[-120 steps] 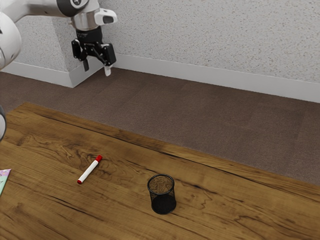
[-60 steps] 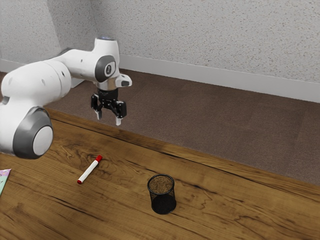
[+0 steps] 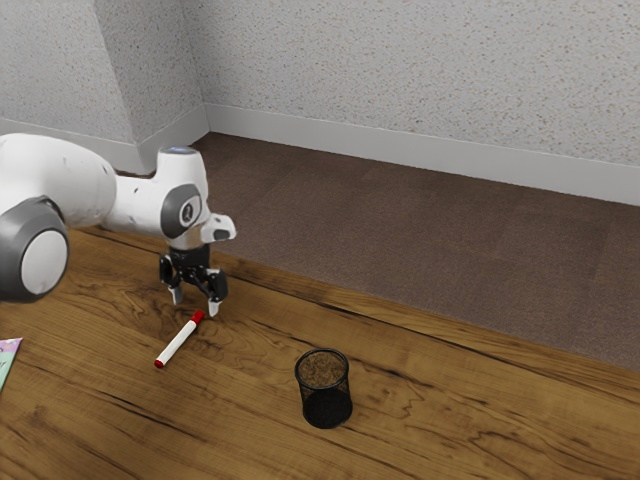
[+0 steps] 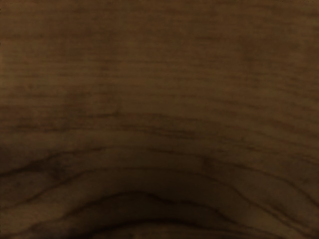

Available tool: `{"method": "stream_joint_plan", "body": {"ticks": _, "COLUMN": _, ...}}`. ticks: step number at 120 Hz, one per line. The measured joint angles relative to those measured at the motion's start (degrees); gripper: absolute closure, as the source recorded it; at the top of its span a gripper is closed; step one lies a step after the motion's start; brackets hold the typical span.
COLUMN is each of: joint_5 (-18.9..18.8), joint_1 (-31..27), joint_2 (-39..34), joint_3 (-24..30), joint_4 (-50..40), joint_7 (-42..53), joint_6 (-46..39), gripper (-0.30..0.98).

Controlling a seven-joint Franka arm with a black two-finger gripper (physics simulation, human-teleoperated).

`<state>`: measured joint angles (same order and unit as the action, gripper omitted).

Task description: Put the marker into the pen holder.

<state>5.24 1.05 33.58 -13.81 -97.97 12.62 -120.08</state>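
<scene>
One empty gripper [image 3: 195, 302], fingers spread wide, has the marker [image 3: 178, 342] at seven o'clock in the exterior view.

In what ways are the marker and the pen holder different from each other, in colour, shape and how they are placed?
The marker is white with red ends, while the pen holder is black.
The marker is a slim stick; the pen holder is a wide, open-topped mesh cup.
The marker lies on its side, whereas the pen holder stands upright.
Both are on the wooden table, and neither is held by the gripper.
</scene>
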Motion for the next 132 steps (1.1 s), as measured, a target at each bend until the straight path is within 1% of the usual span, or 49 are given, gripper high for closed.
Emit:
{"method": "stream_joint_plan", "body": {"ticks": 10, "joint_5": -0.1, "joint_1": 0.0, "joint_2": -0.2, "joint_3": 0.0, "joint_4": -1.1, "joint_7": 0.9, "joint_6": -3.3, "gripper": 0.01}}
{"method": "stream_joint_plan", "body": {"ticks": 20, "joint_5": -0.1, "joint_1": 0.0, "joint_2": -0.3, "joint_3": 0.1, "joint_4": -1.8, "joint_7": 1.6, "joint_6": -5.7, "gripper": 0.05}}
{"method": "stream_joint_plan", "body": {"ticks": 45, "joint_5": -0.1, "joint_1": 0.5, "joint_2": -5.9, "joint_3": 0.1, "joint_4": -9.9, "joint_7": 2.6, "joint_6": -10.2, "gripper": 0.12}}
{"method": "stream_joint_plan", "body": {"ticks": 59, "joint_5": -0.2, "joint_1": 1.5, "joint_2": -6.9, "joint_3": 0.2, "joint_4": -11.7, "joint_7": 2.8, "joint_6": -11.7, "gripper": 0.14}}
{"method": "stream_joint_plan", "body": {"ticks": 66, "joint_5": -0.2, "joint_1": 1.8, "joint_2": -7.2, "joint_3": 0.1, "joint_4": -12.5, "joint_7": 2.8, "joint_6": -12.2, "gripper": 0.17}}
{"method": "stream_joint_plan", "body": {"ticks": 82, "joint_5": -0.2, "joint_1": 1.8, "joint_2": -8.2, "joint_3": 0.1, "joint_4": -14.8, "joint_7": 2.5, "joint_6": -13.8, "gripper": 0.27}}
{"method": "stream_joint_plan", "body": {"ticks": 112, "joint_5": -0.2, "joint_1": 1.9, "joint_2": -8.3, "joint_3": 0.1, "joint_4": -15.1, "joint_7": 2.0, "joint_6": -15.1, "gripper": 0.61}}
{"method": "stream_joint_plan", "body": {"ticks": 121, "joint_5": -0.3, "joint_1": 1.9, "joint_2": -8.3, "joint_3": 0.1, "joint_4": -15.2, "joint_7": 1.8, "joint_6": -15.5, "gripper": 0.68}}
{"method": "stream_joint_plan", "body": {"ticks": 132, "joint_5": -0.7, "joint_1": 1.9, "joint_2": -8.3, "joint_3": 0.1, "joint_4": -15.2, "joint_7": 1.3, "joint_6": -15.8, "gripper": 0.73}}
